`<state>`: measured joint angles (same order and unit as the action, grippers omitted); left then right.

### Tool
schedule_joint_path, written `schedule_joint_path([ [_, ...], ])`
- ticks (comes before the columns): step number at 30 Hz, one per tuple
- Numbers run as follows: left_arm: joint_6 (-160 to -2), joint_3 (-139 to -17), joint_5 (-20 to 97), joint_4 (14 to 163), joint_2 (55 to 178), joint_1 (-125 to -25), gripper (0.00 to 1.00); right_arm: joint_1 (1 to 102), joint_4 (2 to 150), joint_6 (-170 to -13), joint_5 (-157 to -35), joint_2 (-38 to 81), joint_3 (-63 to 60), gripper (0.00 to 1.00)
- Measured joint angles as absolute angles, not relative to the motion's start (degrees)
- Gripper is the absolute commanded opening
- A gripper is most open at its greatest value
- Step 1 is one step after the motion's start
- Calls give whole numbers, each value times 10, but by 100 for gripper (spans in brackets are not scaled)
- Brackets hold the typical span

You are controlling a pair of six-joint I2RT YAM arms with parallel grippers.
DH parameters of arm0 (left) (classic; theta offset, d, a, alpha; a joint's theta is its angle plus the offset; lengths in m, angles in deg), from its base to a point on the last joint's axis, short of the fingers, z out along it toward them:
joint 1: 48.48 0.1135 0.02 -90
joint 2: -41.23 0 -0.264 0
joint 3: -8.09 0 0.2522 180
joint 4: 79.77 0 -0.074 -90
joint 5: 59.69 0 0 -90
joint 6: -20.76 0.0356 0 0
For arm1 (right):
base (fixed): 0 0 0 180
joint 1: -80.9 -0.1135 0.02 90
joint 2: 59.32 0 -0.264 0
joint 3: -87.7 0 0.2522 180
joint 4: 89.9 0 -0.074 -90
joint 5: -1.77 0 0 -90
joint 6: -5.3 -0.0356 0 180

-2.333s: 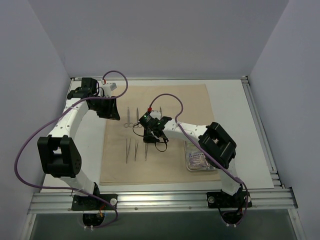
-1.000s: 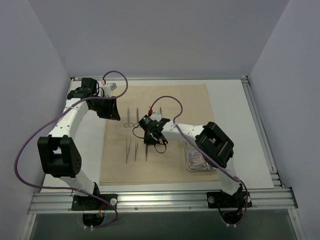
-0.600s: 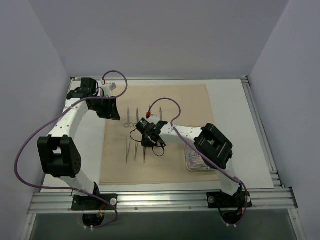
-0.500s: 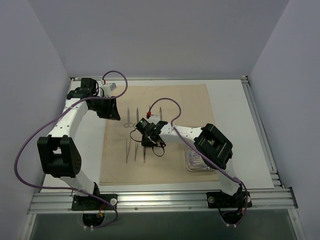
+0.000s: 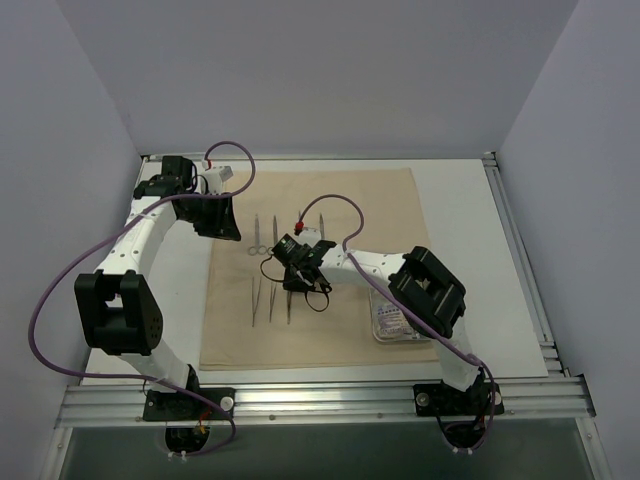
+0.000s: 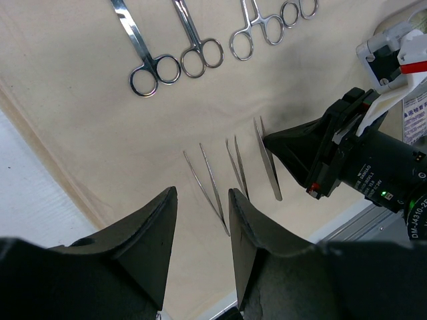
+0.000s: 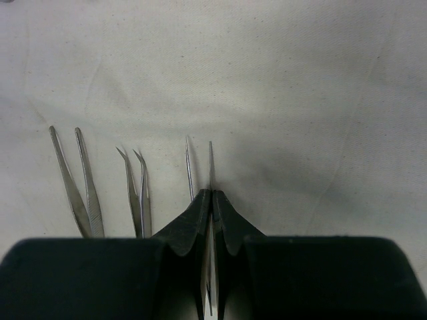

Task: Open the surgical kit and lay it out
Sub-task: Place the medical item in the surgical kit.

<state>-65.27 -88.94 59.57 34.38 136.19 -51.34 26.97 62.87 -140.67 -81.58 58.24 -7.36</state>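
Fully flat beige cloth [image 5: 380,210], steel tweezers [image 7: 90,190]

- Left pincer [image 6: 201,199] at the bottom edge, dark fingers [image 6: 143,240] apart, nothing between.
- Beige cloth wrap [image 6: 87,113] spread flat across most of the view, over a white counter [image 6: 27,207] showing at lower left.
- Ring-handled clamps [image 6: 155,70] in a row along the top, rings at the lower ends.
- Three tweezers [image 6: 208,187] side by side below the clamps, not touching one another.
- Right pincer [image 6: 268,141] reaching in from the right, dark tip meeting the upper end of the rightmost tweezers.
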Motion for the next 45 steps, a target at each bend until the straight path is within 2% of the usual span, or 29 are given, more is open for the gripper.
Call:
schedule_joint_path([
  [14, -653, -889, 599, 344, 1362, -510, 46, 270, 629, -1413, -813, 582, -76, 0],
  [21, -653, -889, 603, 344, 1362, -510, 46, 270, 632, -1417, -807, 582, -76, 9],
  [34, -653, -889, 606, 344, 1362, -510, 46, 269, 618, -1412, -788, 571, -77, 11],
  [39, -653, -889, 607, 341, 1364, -510, 46, 268, 564, -1376, -769, 525, -110, 12],
  [42, -651, -889, 607, 340, 1368, -510, 46, 271, 522, -1353, -742, 455, -114, 11],
  [45, -650, -889, 606, 339, 1368, -510, 46, 302, 501, -1347, -737, 356, -64, 11],
])
